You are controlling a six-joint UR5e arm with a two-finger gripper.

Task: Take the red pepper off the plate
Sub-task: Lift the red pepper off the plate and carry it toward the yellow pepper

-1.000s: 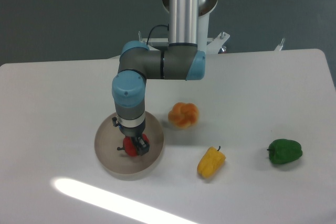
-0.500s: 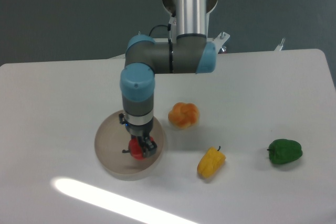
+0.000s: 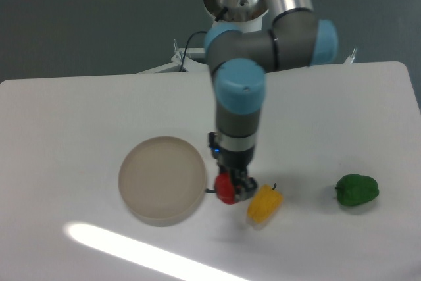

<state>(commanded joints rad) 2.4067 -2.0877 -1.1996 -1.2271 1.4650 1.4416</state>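
1 red pepper (image 3: 225,189) gripped in the pincer (image 3: 231,187), off the plate (image 3: 162,177).

Small, glossy and red, the pepper shows only partly between the dark fingers clamped on it, with a short dark stem poking out toward the plate. It hangs just beyond the plate's right rim, above the white table (image 3: 79,116). Left of the pincer, the round beige dish holds nothing. Just right of the pincer lies the yellow pepper (image 3: 264,204), almost touching it in this view; the green pepper (image 3: 356,189) sits well farther right.
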